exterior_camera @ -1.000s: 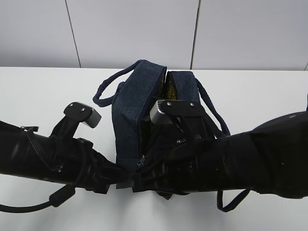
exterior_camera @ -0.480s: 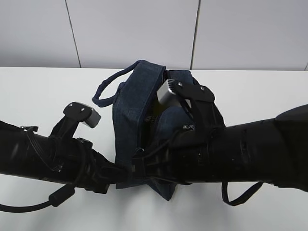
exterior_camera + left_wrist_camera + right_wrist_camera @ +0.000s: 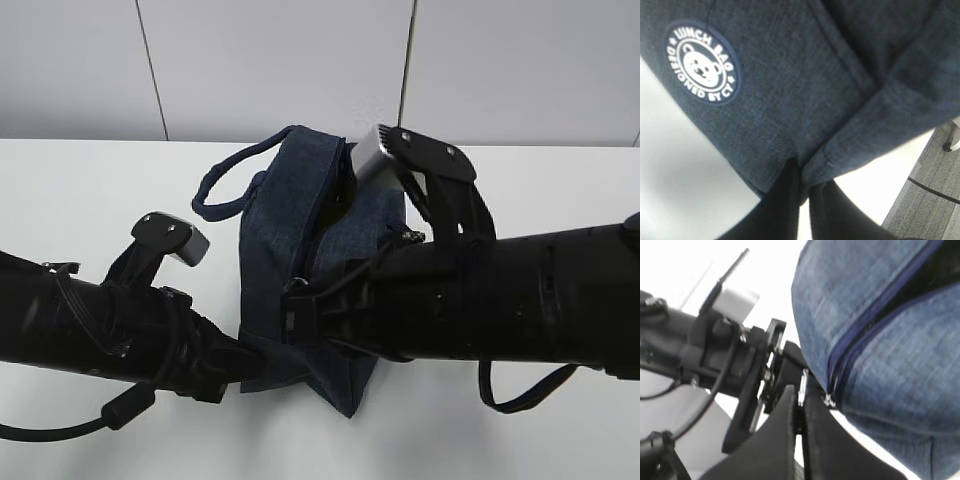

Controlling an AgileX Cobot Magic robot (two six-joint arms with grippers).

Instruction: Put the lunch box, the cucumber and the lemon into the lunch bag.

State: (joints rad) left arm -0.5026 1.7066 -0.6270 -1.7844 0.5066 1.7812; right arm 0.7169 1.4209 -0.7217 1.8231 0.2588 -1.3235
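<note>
The dark navy lunch bag (image 3: 285,215) stands mid-table, its top pressed nearly shut. My left gripper (image 3: 262,362) is shut on the fabric of the bag's near bottom corner; the left wrist view shows its fingers (image 3: 785,200) pinching that fabric below the round white logo (image 3: 702,62). My right gripper (image 3: 296,312) is at the near end of the zipper. In the right wrist view it (image 3: 801,396) is shut on the metal ring pull (image 3: 801,382) beside the zipper slider (image 3: 829,400). The lunch box, cucumber and lemon are hidden.
One of the bag's loop handles sticks out to the left (image 3: 215,188) above the white table (image 3: 80,190); the other is hidden behind the right gripper. The left arm's wrist camera (image 3: 172,238) sticks up left of the bag. The table edge and grey floor (image 3: 935,200) show.
My right gripper has moved along the zipper with the ring pull. The bag's opening has closed up; the yellow patch seen inside it earlier is hidden. The left arm held still.
</note>
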